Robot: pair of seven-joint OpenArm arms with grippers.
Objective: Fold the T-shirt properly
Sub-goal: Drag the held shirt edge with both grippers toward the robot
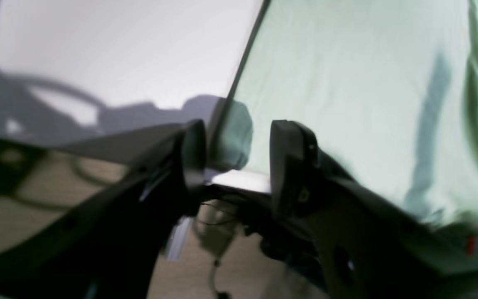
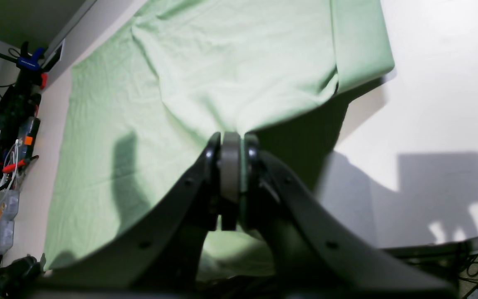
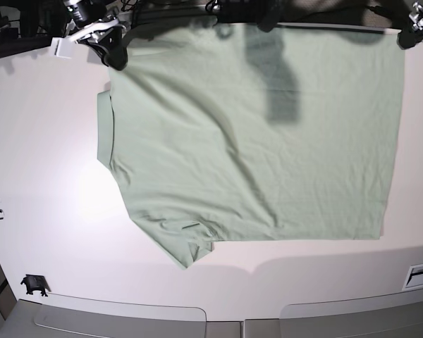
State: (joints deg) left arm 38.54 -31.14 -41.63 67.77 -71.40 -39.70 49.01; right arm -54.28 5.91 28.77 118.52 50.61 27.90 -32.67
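The right hand [image 2: 231, 143] is clamped tight on an edge of the pale mint-green thin-fabric T-shirt [image 3: 254, 141]; the left hand [image 1: 232, 155] stands open at the shirt's corner, gripping nothing. The shirt lies spread on the white surface [image 3: 49, 176]

Robotics lab bench — broad white table [image 3: 49, 211] under overhead camera, hard lamp shadows. Table edge in right wrist view cluttered with lab gear: blue-handled clamp [image 2: 29, 62], cables [image 2: 13, 160], small electronics with orange and red parts. Black wires hang under table in left wrist view — wood-look floor [image 1: 239, 265] below.
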